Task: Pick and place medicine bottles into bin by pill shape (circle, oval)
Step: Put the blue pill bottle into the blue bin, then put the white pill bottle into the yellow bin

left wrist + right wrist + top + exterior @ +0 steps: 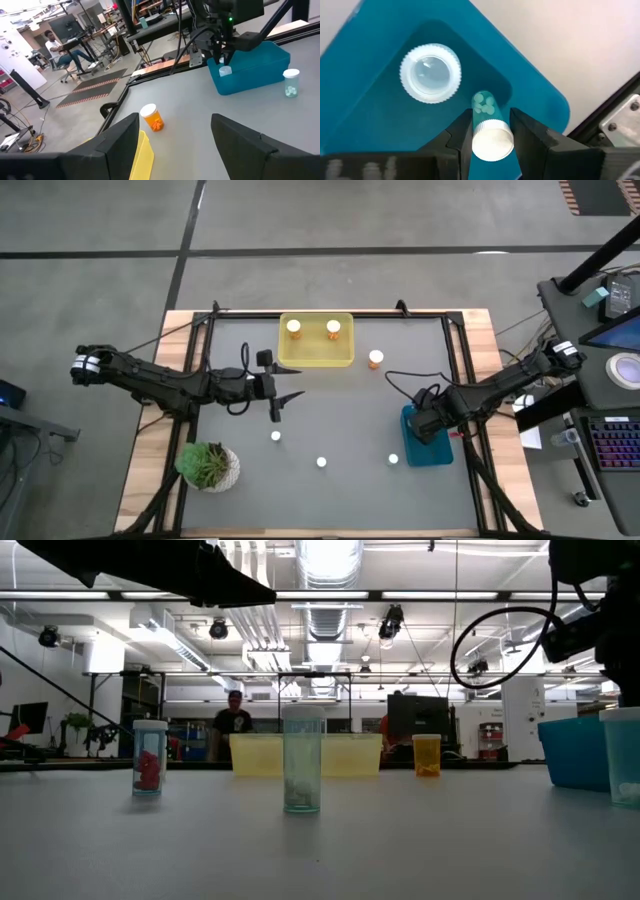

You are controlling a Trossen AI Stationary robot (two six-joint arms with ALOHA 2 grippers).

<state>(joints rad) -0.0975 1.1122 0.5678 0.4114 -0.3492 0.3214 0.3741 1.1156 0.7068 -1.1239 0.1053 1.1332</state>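
Observation:
My right gripper [432, 425] hangs over the blue bin [445, 452] at the table's right and is shut on a small clear medicine bottle [487, 122] with a white cap and round white pills. Another white-capped bottle [430, 72] stands in that bin. My left gripper [287, 404] is open and empty above the table's middle left, near the yellow bin [316, 358], which holds two orange bottles [294, 328]. One orange bottle [375, 359] and three small bottles [276, 436] [322, 462] [393, 459] stand on the table. My right gripper pinches the small clear bottle between its two fingers at the cap end [492, 142], one finger [462, 135] on each side. The fingers point down into the blue bin, and the bottle's body [484, 105] points down below them. Whether its base touches the bin floor, I cannot tell.
A potted green plant [208, 465] stands at the near left. The table's wooden border [150, 450] and dark frame rails run along both sides. A person [233, 722] sits in the room beyond the far edge. Bare grey mat lies between the loose bottles.

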